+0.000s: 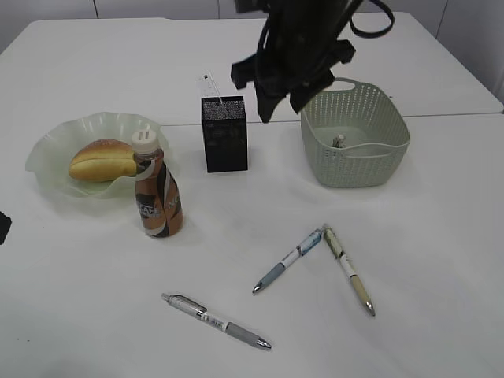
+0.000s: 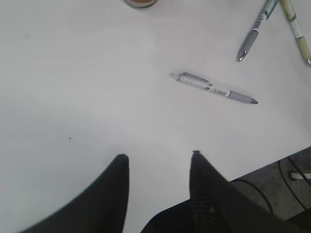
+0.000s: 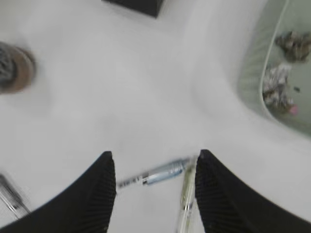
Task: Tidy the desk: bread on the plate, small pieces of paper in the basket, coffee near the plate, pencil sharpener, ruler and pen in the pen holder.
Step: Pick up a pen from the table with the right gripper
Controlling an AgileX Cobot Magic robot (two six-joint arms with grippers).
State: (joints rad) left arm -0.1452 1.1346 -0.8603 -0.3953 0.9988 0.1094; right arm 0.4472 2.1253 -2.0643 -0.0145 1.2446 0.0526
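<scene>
Three pens [image 1: 288, 269] left loose toward the near edge of the surface [image 1: 409, 315]; blue pen and cream pen [image 3: 184, 196] directly below the right end effector [image 3: 154, 162], long axes meeting in a V. Spread wide, holding nothing. Left end effector [image 2: 158, 158] likewise open, empty, nearer the grey pen [image 2: 214, 89]. Basket [image 3: 252, 73] contents blurred; pen holder [image 1: 225, 134] cut off in the wrist view.

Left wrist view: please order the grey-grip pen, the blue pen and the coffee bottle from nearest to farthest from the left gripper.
From the left gripper:
1. Grey-grip pen, lying just ahead, slightly to the right.
2. Blue pen, farther ahead at the upper right.
3. Coffee bottle, at the top edge, only its base showing.
</scene>
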